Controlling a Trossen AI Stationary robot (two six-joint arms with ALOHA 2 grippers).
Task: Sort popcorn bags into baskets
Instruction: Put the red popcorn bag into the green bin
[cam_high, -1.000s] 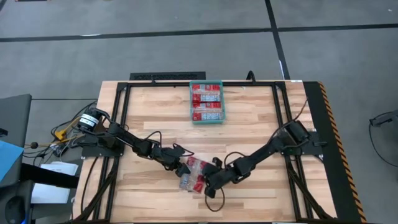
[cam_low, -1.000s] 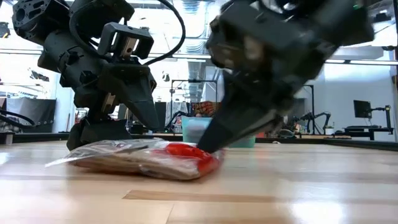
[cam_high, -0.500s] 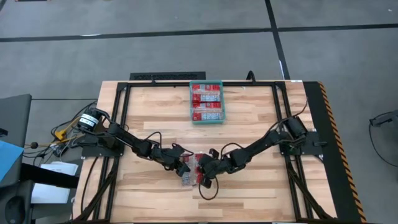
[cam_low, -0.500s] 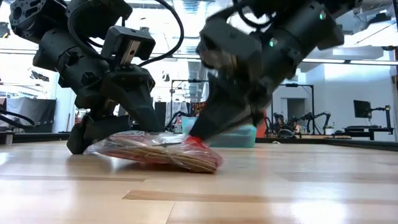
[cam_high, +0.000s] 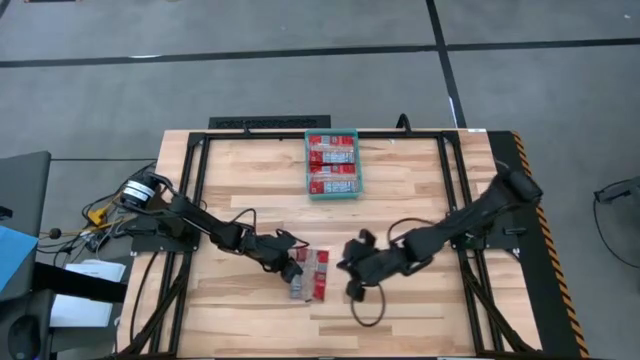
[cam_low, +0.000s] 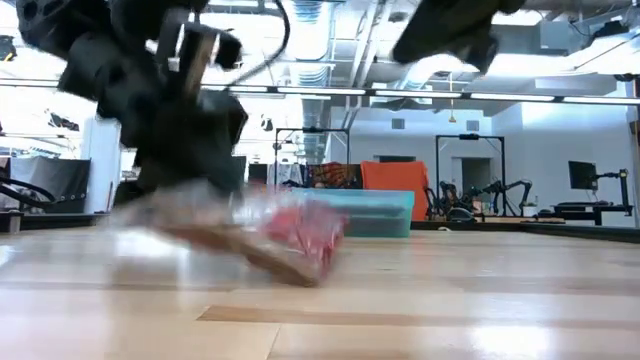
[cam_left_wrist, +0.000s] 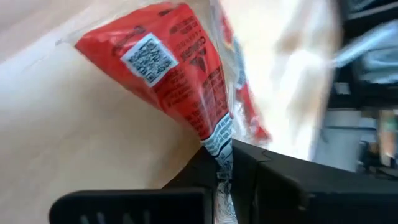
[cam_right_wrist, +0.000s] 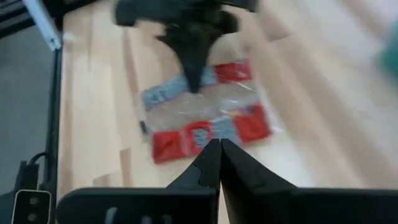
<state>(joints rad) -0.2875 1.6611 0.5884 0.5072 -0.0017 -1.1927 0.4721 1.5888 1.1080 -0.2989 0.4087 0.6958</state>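
Since the earlier frame your right gripper (cam_high: 352, 283) has backed off empty, fingers together, while your left gripper (cam_high: 296, 268) is clamped on the popcorn bag (cam_high: 310, 274); basket (cam_high: 333, 192) sits well beyond.

This is looking like a robotics lab or workshop. A wooden table (cam_high: 400, 200) in a black metal frame (cam_high: 200, 160) is standing on a grey floor (cam_high: 250, 60) marked with dark lines. In the low view, a large open hall is stretching behind it, with exposed pipes and ducts (cam_low: 345, 30) running under the ceiling, strip lights glowing, and another robot arm (cam_low: 510, 192) sitting on a far bench beside a monitor (cam_low: 582, 175).
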